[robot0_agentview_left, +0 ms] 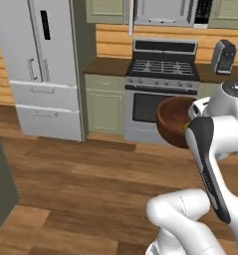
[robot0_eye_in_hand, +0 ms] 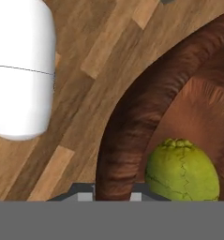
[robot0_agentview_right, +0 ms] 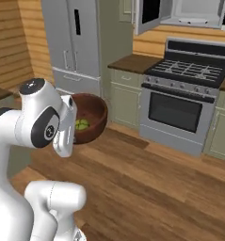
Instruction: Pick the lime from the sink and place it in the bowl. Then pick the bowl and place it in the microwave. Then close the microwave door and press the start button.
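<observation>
Lime sits inside the dark-brown bowl, low and right of centre in my hand view, resting against the inner wall. In that same view the bowl's rim runs down to the bottom edge, where my gripper has its two fingers on either side of the wall, pinching the rim. Wooden floor planks fill the upper left behind the bowl. In my left base view the bowl hangs in the air at centre right, partly hidden behind my white arm, with the oven range behind it at upper centre. A tall pale refrigerator stands in the upper left, and a small dark appliance that I cannot identify sits on the counter at the upper right. In my right base view the bowl is at centre left, tipped toward the camera so I can see the lime as a small green spot inside it. The microwave is at the top right of that frame, above the range, with the microwave door swung open to its left.
</observation>
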Tool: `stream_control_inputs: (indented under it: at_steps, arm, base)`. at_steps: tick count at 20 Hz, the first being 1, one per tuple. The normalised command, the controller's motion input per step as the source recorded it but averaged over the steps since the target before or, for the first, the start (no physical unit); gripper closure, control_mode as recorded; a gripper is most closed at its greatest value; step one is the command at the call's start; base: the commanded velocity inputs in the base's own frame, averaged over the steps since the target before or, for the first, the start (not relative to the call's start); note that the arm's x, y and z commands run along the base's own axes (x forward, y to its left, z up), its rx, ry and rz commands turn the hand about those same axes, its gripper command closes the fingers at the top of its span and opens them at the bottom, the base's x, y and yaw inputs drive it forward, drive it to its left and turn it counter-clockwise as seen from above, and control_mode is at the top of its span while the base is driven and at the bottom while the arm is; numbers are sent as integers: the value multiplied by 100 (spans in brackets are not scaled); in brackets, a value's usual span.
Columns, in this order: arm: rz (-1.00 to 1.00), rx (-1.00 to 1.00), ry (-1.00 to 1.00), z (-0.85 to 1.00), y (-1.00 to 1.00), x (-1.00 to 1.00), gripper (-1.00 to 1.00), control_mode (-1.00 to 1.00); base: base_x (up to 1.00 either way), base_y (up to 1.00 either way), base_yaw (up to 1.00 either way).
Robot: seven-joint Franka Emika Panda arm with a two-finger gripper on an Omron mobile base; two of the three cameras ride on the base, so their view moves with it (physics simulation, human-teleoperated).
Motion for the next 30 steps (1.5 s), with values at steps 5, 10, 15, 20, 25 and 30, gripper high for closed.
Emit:
stream_control_inputs:
  at_steps: [5, 10, 15, 20, 25, 30]
  arm:
    - [0, 0, 0, 0, 0, 0, 100, 100]
    - [0, 0, 0, 0, 0, 0, 100, 100]
    - [0, 0, 0, 0, 0, 0, 100, 100]
    - [0, 0, 0, 0, 0, 0, 100, 100]
    - [0, 0, 0, 0, 0, 0, 100, 100]
    - [0, 0, 0, 0, 0, 0, 100, 100]
  base:
    - [100, 0, -29]
    - [100, 0, -20]
    - [100, 0, -20]
    - [100, 7, -11]
    - [100, 3, -1]
    - [100, 0, 0]
